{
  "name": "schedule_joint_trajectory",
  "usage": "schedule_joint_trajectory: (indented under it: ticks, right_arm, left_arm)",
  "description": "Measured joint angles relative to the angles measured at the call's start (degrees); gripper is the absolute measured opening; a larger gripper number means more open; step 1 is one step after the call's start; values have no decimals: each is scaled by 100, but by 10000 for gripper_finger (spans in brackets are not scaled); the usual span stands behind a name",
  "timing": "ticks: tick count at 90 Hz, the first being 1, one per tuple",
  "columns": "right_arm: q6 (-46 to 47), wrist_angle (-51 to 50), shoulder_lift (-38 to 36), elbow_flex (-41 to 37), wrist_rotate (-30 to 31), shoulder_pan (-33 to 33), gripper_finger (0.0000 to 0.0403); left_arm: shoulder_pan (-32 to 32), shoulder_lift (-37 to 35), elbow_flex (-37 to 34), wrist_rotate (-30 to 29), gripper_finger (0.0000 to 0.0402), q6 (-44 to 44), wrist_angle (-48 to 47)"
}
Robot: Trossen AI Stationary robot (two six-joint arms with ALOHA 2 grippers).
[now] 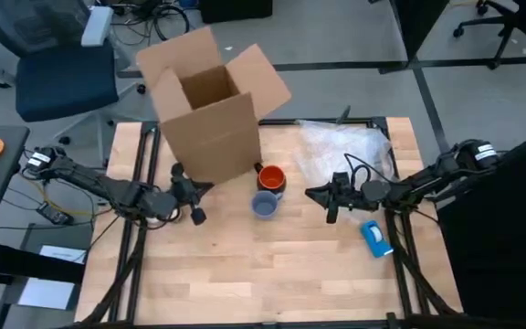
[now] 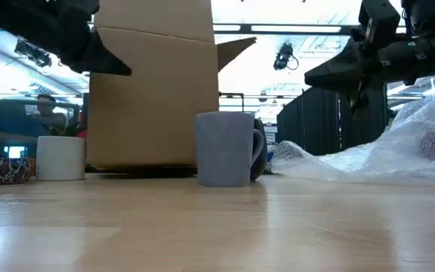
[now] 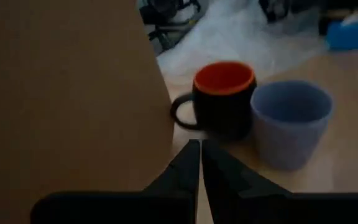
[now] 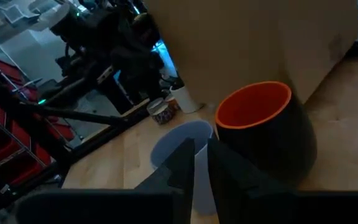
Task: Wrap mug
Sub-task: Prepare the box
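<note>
Low across the table (image 2: pixel 217 227), grey cup (image 2: pixel 225 148) hides mug (image 1: pixel 271 177).

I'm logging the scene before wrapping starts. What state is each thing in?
Mug: upright, unwrapped, beside the box.
Grey mug: upright, next to it.
Cardboard box: standing, flaps open.
Bubble wrap: crumpled on the table.
Left end effector: shut, empty.
Right end effector: shut, empty.

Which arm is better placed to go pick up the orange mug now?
Probably the right. The orange mug stands beside the cardboard box; in the left wrist view its handle side faces the left gripper. From the right gripper, the grey mug doesn't block the way. Both are shut.
</note>
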Motion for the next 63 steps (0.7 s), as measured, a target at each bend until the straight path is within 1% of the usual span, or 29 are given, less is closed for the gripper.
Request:
schedule_joint_trajectory:
  ticks: [19, 42, 52, 58, 63]
  right_arm:
    - [0, 0, 0, 0, 0, 0, 20]
    - [0, 2, -1, 0, 0, 1, 20]
    - [0, 2, 0, 0, 0, 2, 20]
    - [0, 2, 0, 0, 0, 2, 20]
    - [0, 2, -1, 0, 0, 1, 20]
  left_arm:
    - [-9, 0, 2, 22, 0, -261, -250]
    - [-130, 153, 0, 894, 0, -565, -247]
    - [-208, 305, -13, 1127, 0, -644, -353]
    - [-227, 421, -18, 1166, 0, -681, -544]
    - [-228, 480, -22, 1016, 0, -665, -789]
